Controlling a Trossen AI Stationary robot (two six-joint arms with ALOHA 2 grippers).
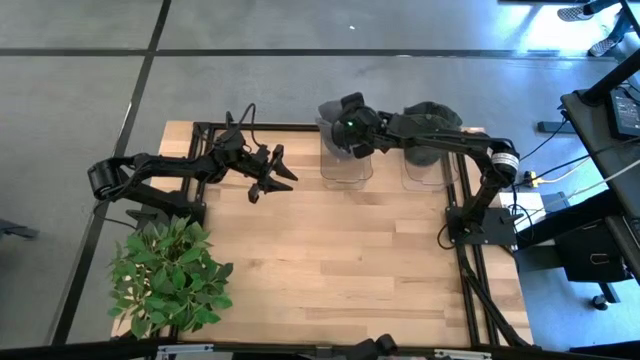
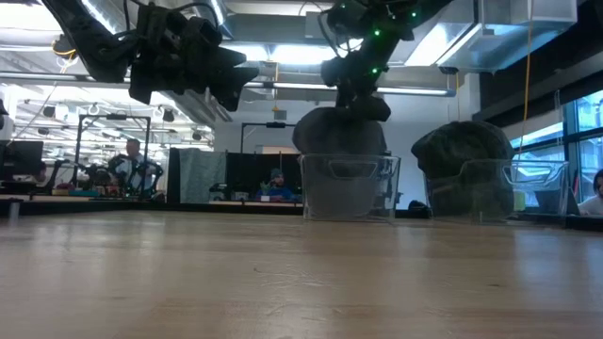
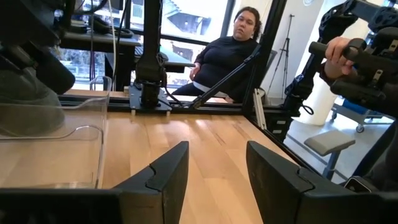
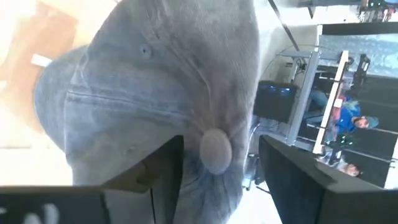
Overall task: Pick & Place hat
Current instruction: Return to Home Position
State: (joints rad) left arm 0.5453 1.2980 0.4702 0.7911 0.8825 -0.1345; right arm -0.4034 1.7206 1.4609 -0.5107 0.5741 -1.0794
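Wooden desk [image 1: 340,260]. Leafy plant [image 1: 170,275] at the desk's left edge, near the left arm's base. Left transparent bin [image 2: 350,188] and right transparent bin [image 2: 490,193] stand side by side. Gray cap [image 4: 161,81] is heaped in the left bin, dark cap [image 2: 462,146] in the right bin. Right end effector [image 1: 350,128] is just above the gray cap, fingers spread, gripping nothing. Left end effector [image 1: 268,178] is raised over the desk's left side, fingers apart, empty.
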